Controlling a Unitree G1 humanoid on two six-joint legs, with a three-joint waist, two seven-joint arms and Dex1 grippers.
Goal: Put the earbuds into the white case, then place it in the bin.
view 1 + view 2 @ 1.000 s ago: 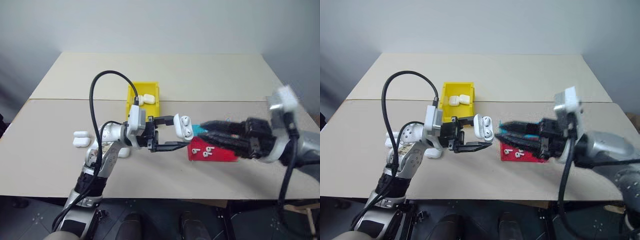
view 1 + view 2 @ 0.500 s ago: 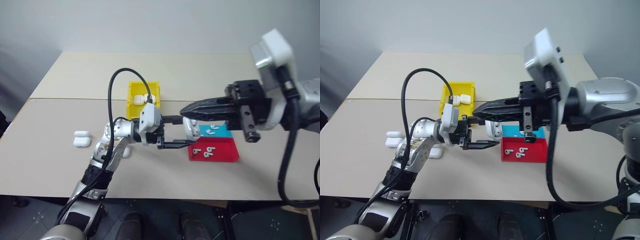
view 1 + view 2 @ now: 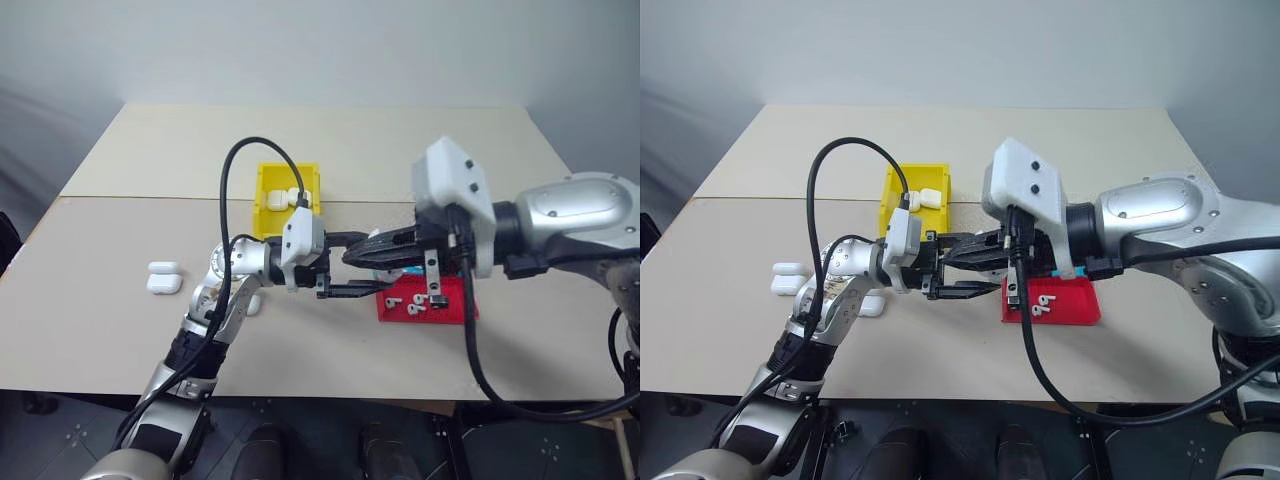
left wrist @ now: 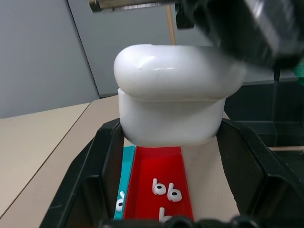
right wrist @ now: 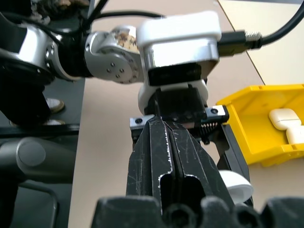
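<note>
The left end effector [image 3: 352, 264] clamps the white case [image 4: 172, 95] level above the tabletop [image 3: 420, 160], so the right end effector [image 5: 172, 156], fingers together, can press its lid.

Head stereo pair looks down over the table [image 3: 120, 250] from above; both wrist cameras sit close, sharing the white case [image 4: 173, 95].

You see a glossy, smooth white plastic case [image 4: 173, 95], a shiny red plastic tray [image 4: 161, 187], a glossy yellow plastic bin [image 5: 259, 123] and a matt beige desk [image 3: 400, 150].
</note>
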